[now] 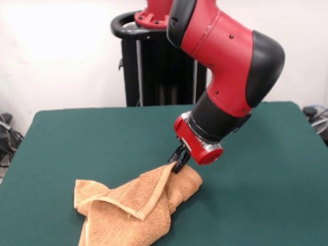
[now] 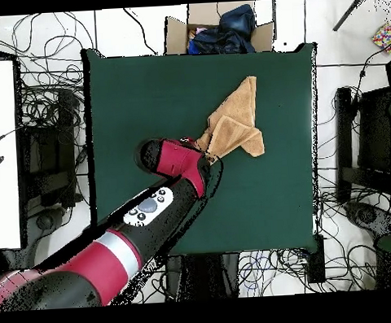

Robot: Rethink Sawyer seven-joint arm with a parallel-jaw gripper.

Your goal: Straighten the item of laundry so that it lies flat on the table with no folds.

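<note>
Where table (image 1: 275,167) edge sits nearest front camera, one towel (image 1: 130,217) lies crumpled, folded over itself, hemmed flap turned up across middle. Long axis runs diagonal: low end at near edge, raised corner pointing up toward gripper (image 1: 179,159). Overhead view: towel (image 2: 236,125) stretches from gripper (image 2: 207,157) toward table (image 2: 146,89) edge opposite robot. Count: one towel, one arm, one gripper. Jaws pinched closed on raised towel corner, lifting it slightly off cloth.

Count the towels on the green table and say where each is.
1. The orange-tan towel lies crumpled and folded on the table, one edge pinched in the gripper. None other shows; the arm hides some tabletop in both views.
</note>
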